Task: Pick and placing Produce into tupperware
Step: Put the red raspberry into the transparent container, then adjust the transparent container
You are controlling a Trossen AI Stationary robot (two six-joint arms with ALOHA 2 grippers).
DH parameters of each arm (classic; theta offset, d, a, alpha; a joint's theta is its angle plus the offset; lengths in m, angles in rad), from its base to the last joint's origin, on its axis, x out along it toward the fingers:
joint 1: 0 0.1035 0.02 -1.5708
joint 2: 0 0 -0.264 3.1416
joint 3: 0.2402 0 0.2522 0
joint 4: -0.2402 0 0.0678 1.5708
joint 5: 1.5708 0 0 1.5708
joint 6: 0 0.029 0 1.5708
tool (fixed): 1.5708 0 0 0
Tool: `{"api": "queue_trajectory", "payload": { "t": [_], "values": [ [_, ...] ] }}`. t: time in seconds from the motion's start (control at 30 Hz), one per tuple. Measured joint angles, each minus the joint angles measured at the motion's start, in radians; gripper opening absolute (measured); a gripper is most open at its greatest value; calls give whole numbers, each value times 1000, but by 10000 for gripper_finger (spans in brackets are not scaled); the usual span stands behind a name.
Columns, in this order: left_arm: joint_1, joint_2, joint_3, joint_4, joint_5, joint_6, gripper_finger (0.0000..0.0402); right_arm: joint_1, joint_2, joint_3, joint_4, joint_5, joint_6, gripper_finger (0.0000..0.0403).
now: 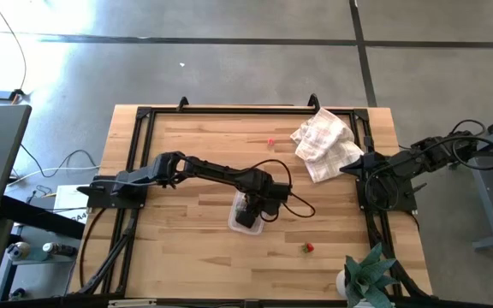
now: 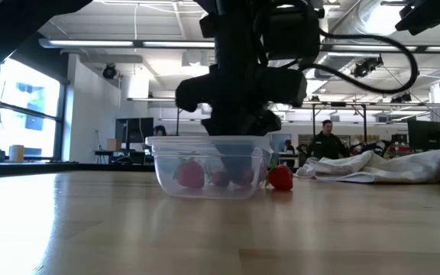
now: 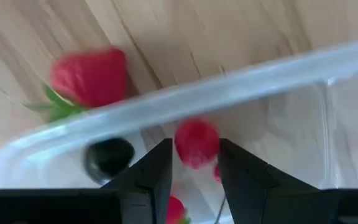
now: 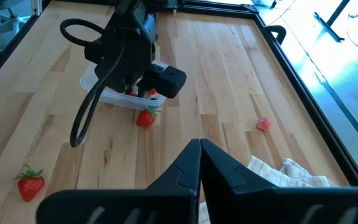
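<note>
The left hand point(image 3: 192, 171) hangs over the tupperware point(image 1: 248, 221) in the middle of the worktop point(image 1: 195, 154), its fingers a little open with a red berry point(image 3: 196, 143) between them. One strawberry point(image 4: 145, 117) lies just beside the container. The right hand point(image 4: 200, 163) waits closed at the right edge, holding nothing.

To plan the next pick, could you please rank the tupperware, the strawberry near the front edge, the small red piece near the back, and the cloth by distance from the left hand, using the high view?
1. Tupperware: directly under the left hand.
2. Front strawberry: toward the table's front right.
3. Small red piece, toward the back, and cloth, back right: too close to call.
</note>
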Motion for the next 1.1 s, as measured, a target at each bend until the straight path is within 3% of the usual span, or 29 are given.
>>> {"api": "queue_trajectory", "payload": {
  "t": [0.7, 1.1],
  "values": [
    [0, 12, 6, -7, -11, -2, 136, 0, 0, 0, 0, 0, 0, 0],
    [0, 11, 171, -177, -13, 5, 136, 0, 0, 0, 0, 0, 0, 0]
  ]
}}
